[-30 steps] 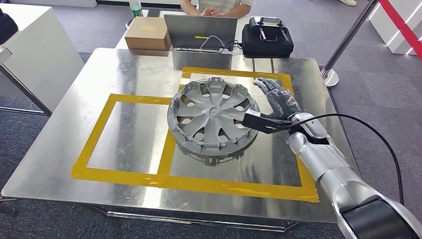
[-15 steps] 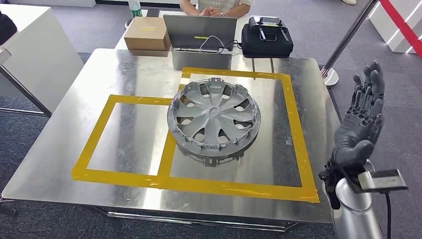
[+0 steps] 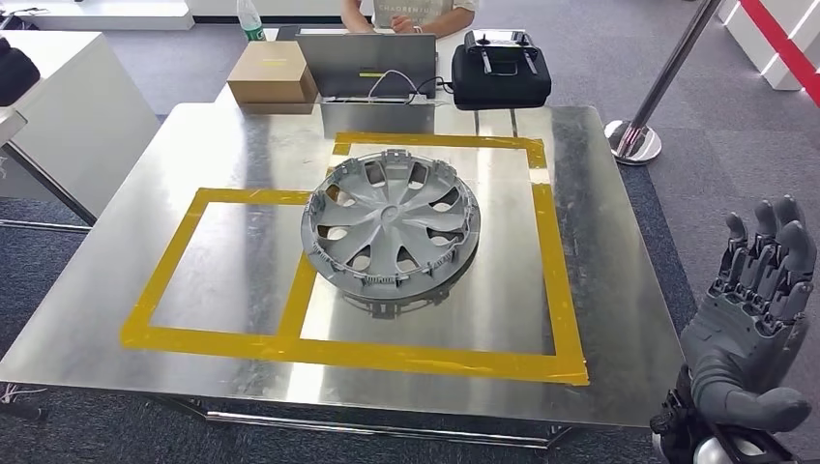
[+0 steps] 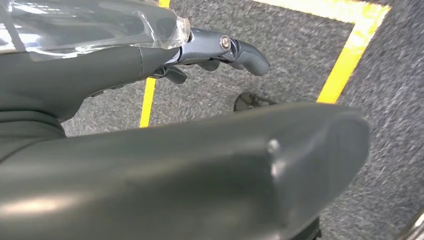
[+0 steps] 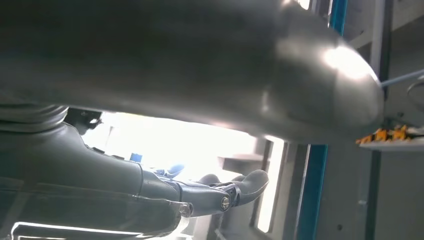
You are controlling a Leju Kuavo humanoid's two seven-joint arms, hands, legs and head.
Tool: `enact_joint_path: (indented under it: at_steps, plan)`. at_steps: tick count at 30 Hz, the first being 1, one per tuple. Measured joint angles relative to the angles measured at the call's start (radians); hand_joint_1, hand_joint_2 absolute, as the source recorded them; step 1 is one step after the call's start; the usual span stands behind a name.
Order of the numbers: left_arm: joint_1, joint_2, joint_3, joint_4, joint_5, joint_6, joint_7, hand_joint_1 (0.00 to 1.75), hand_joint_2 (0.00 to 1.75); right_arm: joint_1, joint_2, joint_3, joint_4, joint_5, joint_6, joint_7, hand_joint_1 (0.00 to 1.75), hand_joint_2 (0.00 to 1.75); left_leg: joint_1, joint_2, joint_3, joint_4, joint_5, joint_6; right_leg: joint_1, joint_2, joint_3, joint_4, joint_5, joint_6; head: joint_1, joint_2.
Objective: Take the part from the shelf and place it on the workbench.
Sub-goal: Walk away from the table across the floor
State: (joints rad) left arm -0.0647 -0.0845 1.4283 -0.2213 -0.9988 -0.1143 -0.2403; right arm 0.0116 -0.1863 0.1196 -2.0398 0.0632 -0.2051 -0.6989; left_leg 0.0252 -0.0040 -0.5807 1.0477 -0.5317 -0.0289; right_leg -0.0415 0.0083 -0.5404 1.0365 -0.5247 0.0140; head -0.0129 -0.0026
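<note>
Part delivered to the surface, right hand clear of it.

The grey plastic multi-spoke wheel cover (image 3: 391,224) rests on the shiny metal surface (image 3: 590,290), straddling the yellow tape dividing the marked rectangles, so the placement looks done. The right hand (image 3: 757,324) is raised beside the surface, fingers spread and empty, well apart from the cover. The left hand (image 4: 220,47) hangs over carpet with nothing in it, fingers seemingly loosely curled.

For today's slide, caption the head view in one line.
Grey hubcap lies on the steel workbench across yellow tape; the open right hand is raised beside the bench, holding nothing.
</note>
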Motion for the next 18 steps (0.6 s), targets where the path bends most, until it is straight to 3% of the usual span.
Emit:
enact_joint_path:
  at_steps: [3,4,5,6,9,10,13,14,15,18]
  plan:
    - [0.0,-0.006,-0.001,0.0,-0.013,-0.001,0.003,0.0,0.0,0.044,0.0,-0.039,-0.014,-0.002,0.012,0.0,0.0,0.0,-0.001,0.001,-0.074,0.187,-0.114,0.0,0.011,-0.003,-0.022,0.0,0.015,-0.02,-0.003,0.0]
    - [0.0,-0.007,-0.001,0.0,-0.016,-0.001,0.005,0.0,0.0,0.063,0.001,-0.052,-0.016,-0.001,0.02,0.0,0.0,0.0,-0.003,0.001,-0.089,0.234,-0.132,0.002,0.016,-0.004,-0.028,0.0,0.02,-0.023,-0.003,0.0]
    - [0.0,-0.008,-0.002,0.0,-0.017,-0.002,0.008,0.0,0.0,0.083,0.004,-0.067,-0.017,0.0,0.028,0.0,0.0,0.0,-0.005,0.001,-0.086,0.247,-0.131,0.007,0.02,-0.005,-0.033,0.0,0.024,-0.025,-0.003,0.0]
    - [0.0,-0.009,-0.003,0.0,-0.017,-0.002,0.01,0.0,0.0,0.103,0.008,-0.082,-0.018,-0.001,0.038,0.0,0.0,0.0,-0.009,0.001,-0.062,0.219,-0.112,0.015,0.025,-0.005,-0.038,0.0,0.028,-0.025,-0.003,0.0]
    - [-0.002,-0.006,-0.004,0.0,-0.017,0.001,0.012,0.0,0.0,0.152,0.024,-0.128,-0.02,-0.01,0.063,0.0,0.0,0.0,-0.029,-0.004,0.07,0.01,-0.045,0.053,0.033,-0.004,-0.047,0.0,0.042,-0.023,-0.002,0.0]
    - [-0.004,-0.004,-0.005,-0.001,-0.016,0.002,0.011,0.0,0.0,0.163,0.03,-0.14,-0.018,-0.015,0.074,0.0,0.0,0.0,-0.035,-0.004,0.096,-0.035,-0.035,0.059,0.033,-0.004,-0.048,-0.001,0.047,-0.02,-0.002,0.0]
    - [-0.006,0.0,-0.005,-0.001,-0.013,0.006,0.008,0.0,0.0,0.179,0.056,-0.171,-0.004,-0.027,0.115,0.0,0.0,0.0,-0.04,-0.002,0.098,-0.064,-0.018,0.061,0.029,-0.004,-0.054,-0.003,0.061,-0.001,-0.004,0.0]
    - [-0.007,0.001,-0.005,-0.002,-0.013,0.007,0.007,0.0,0.0,0.181,0.064,-0.181,0.004,-0.03,0.126,0.0,0.0,0.0,-0.038,0.0,0.092,-0.071,-0.009,0.064,0.028,-0.004,-0.058,0.002,0.054,0.005,-0.004,0.0]
    - [-0.007,0.002,-0.005,-0.002,-0.013,0.007,0.006,0.0,0.0,0.182,0.071,-0.191,0.011,-0.033,0.135,0.0,0.0,0.0,-0.035,0.002,0.084,-0.077,0.002,0.067,0.027,-0.005,-0.067,0.021,0.031,0.009,-0.001,0.0]
    - [-0.008,0.003,-0.004,-0.002,-0.019,0.004,0.005,0.0,0.0,0.182,0.089,-0.217,0.039,-0.041,0.159,0.0,0.0,0.0,-0.033,0.01,0.053,-0.081,0.029,0.073,0.027,-0.005,-0.109,0.172,-0.098,0.021,0.005,0.0]
